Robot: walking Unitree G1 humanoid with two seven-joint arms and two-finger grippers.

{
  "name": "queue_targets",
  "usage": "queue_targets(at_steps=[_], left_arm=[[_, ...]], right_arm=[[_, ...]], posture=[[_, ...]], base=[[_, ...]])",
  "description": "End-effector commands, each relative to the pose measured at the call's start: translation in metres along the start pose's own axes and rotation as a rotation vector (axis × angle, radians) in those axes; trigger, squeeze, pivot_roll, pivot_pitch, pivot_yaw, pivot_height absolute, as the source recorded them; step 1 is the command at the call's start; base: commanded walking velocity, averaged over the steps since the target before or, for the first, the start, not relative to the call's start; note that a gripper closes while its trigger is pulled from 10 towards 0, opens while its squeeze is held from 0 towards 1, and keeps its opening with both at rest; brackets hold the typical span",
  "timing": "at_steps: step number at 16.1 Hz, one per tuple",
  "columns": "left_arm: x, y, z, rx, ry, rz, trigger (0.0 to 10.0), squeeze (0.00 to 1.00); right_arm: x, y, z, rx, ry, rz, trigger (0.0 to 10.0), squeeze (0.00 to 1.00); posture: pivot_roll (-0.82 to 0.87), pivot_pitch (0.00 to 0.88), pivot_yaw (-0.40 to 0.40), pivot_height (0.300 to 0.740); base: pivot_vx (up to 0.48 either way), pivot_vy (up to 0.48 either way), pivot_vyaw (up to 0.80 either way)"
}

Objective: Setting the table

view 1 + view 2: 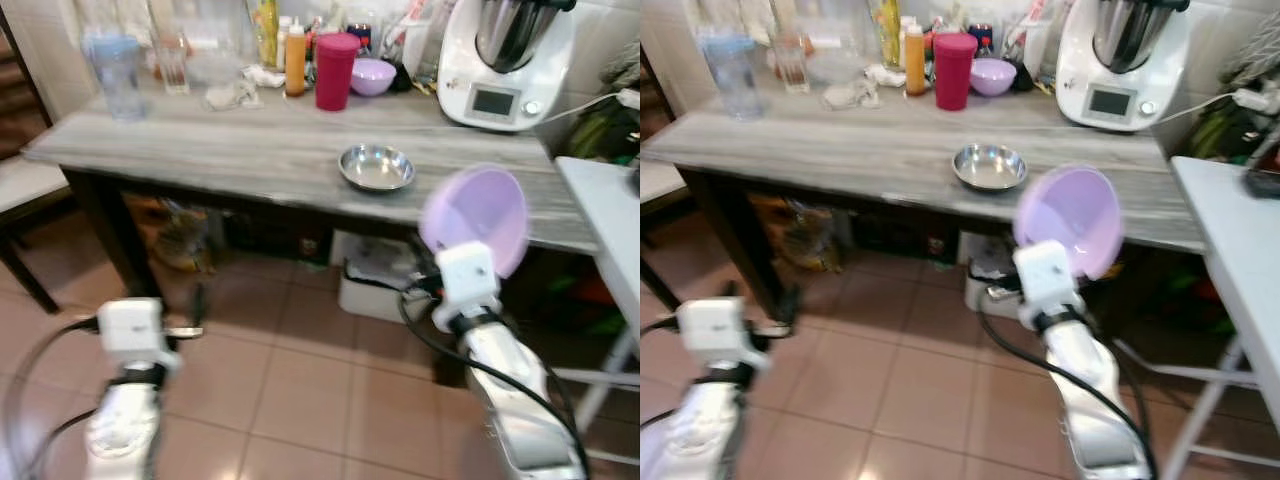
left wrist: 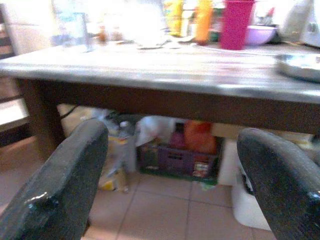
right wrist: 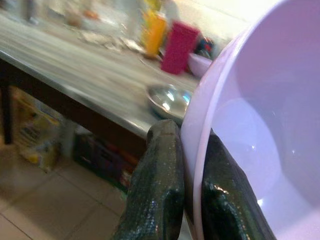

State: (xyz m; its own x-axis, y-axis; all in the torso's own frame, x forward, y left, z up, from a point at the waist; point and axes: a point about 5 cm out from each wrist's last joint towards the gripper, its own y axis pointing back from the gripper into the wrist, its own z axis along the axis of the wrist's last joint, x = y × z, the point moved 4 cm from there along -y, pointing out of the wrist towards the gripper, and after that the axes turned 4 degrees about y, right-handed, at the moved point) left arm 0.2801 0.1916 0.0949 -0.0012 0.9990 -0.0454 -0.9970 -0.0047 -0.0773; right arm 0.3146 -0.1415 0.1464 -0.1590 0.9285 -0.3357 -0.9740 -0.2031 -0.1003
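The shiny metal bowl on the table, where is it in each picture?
Left eye view: the metal bowl sits near the table's front edge, right of middle.
Right eye view: about the middle, just above the purple bowl held by the right gripper.
Left wrist view: its rim at the far right edge.
Right wrist view: middle, beside the purple bowl's rim.
Shared landmark: the red cup.

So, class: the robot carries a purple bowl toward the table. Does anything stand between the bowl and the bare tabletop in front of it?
Nothing visible does. The right gripper holds the purple bowl by its rim, at the table edge. The steel bowl sits just left of it; the tabletop further left is bare.
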Motion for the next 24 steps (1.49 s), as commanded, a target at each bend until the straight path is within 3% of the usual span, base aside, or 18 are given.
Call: queue_targets(at_steps=[1,6,18,24], left_arm=[[0.004,-0.002,0.004,-0.003,-0.024,-0.01,10.0,0.0],[-0.006,-0.017,0.007,-0.007,-0.026,-0.074,10.0,0.0],[-0.016,-0.026,0.008,-0.015,-0.012,-0.11,10.0,0.0],[-0.019,-0.028,0.009,-0.016,-0.015,-0.127,10.0,0.0]], right_arm=[[0.0,-0.001,0.004,-0.017,-0.006,-0.01,10.0,0.0],[-0.002,0.003,0.003,-0.017,-0.017,-0.057,10.0,0.0],[-0.006,0.003,0.007,-0.036,0.016,-0.064,10.0,0.0],[-0.004,0.004,0.008,-0.04,0.02,-0.069,10.0,0.0]], posture=[[-0.19,0.057,-0.047,0.74],[-0.23,0.058,0.004,0.74],[-0.25,0.05,0.012,0.74],[-0.25,0.054,0.021,0.74]], base=[[0.27,0.0,-0.8],[0.272,0.0,-0.67],[0.269,0.0,0.0],[0.268,0.0,0.48]])
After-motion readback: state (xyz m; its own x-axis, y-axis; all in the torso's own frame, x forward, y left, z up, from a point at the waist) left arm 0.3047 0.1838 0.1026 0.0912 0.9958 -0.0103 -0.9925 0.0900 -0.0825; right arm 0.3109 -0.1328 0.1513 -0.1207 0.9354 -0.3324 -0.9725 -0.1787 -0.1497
